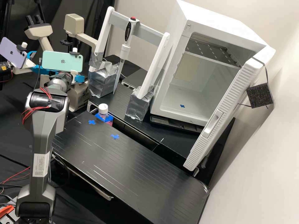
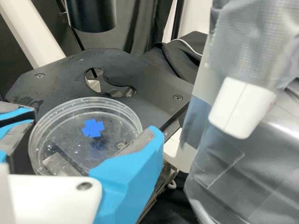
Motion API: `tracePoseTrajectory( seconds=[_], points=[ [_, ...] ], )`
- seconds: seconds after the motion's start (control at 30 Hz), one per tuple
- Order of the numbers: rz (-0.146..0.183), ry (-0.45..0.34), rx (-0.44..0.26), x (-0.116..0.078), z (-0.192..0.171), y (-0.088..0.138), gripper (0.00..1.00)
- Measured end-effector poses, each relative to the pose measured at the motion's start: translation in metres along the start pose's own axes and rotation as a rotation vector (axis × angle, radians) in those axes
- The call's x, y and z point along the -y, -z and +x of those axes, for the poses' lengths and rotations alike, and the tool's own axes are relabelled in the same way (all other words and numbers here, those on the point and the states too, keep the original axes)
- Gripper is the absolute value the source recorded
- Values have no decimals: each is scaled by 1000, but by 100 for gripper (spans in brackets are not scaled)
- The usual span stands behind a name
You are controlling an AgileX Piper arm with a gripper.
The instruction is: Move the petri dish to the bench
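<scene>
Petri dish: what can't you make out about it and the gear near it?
Wrist view: the near rim of the petri dish, behind the gripper.
Wrist view: one end of the black cylinder, cut off by the picture's edge.
High view: part of the microscope, behind the mint phone.

The room is closed in by a plain, pale wall (image 1: 264, 174), softly and unevenly lit; behind the microscopes, black drapes (image 1: 93, 18) are hung in folds; near the wall, a white cabinet (image 1: 218, 20) is seen with its ribbed door (image 1: 215, 118) swung open; its interior is fitted with a perforated shelf (image 1: 215, 51); on the door, a black block (image 1: 260, 95) is held by straps.
</scene>
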Motion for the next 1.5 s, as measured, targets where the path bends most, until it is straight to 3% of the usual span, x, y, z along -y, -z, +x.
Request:
tracePoseTrajectory(
  seconds=[0.5,0.77,1.07,1.27,1.5],
  points=[
    [7,-10,-46,-2,-28,3,0],
    [-12,-20,-85,5,-50,12,0],
    [-49,-70,-127,20,-102,-8,0],
    [-98,-107,-168,34,-147,-23,0],
    [-101,-98,-150,57,-176,-50,0]
  ],
)
